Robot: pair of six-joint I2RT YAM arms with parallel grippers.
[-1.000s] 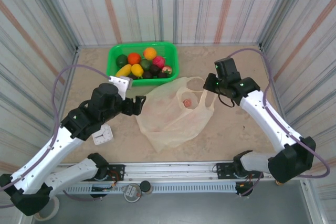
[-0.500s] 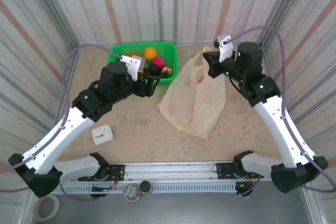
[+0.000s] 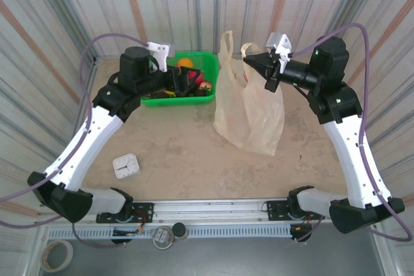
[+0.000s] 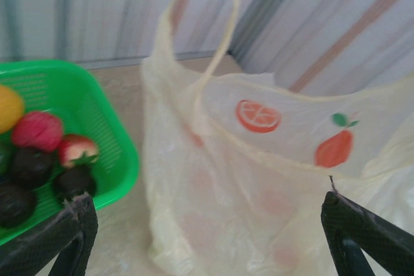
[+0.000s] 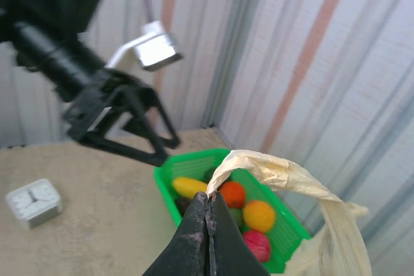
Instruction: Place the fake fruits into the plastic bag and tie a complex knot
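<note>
Top view: R gripper [image 3: 250,62] clamped on bag [image 3: 249,111] handle, bag just beside basket [image 3: 181,100] edge.
L gripper [image 3: 193,82] jaws apart over basket; R wrist adds clock [image 5: 32,202].

No words, brand names or numbers can be read anywhere. The plastic bag [image 4: 213,192] carries only printed pictures: a red-orange citrus slice [image 4: 257,116] and, to its right, an orange fruit [image 4: 334,149] with a green leaf. The small white clock [image 5: 33,202] on the counter [image 3: 194,153] shows a dial with hands, but its numerals are too small to read.
</note>
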